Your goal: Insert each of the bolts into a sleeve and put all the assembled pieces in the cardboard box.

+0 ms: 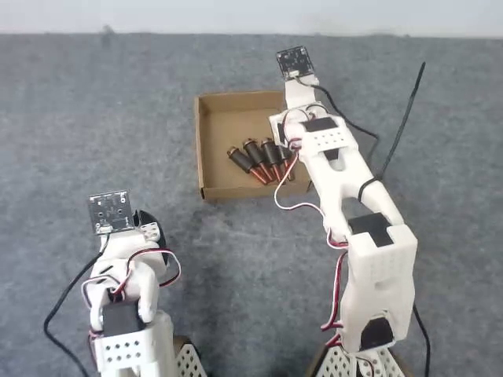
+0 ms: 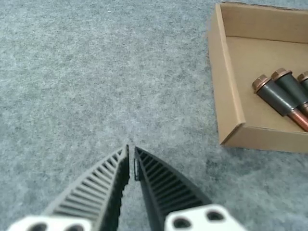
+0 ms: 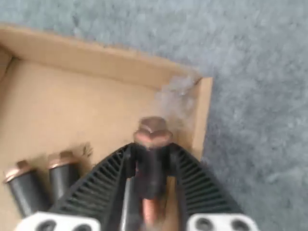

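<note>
The grey felt table top (image 1: 94,118) carries the cardboard box (image 1: 224,126) toward its far edge. The right arm (image 1: 346,188) reaches over the box's right side. Its right gripper (image 3: 150,149) is clamped on an assembled piece (image 3: 153,132), a copper bolt in a dark sleeve, held above the box floor close to a corner. The other finished pieces (image 1: 255,161) lie side by side, apparently four.

To place it well, I would lower it almost to the cardboard, inside the wall and clear of its neighbours. Then part the claw slowly, so the bolt does not slip from its sleeve.

The left gripper (image 2: 131,150) is together, empty, over bare felt well apart from the box.
</note>
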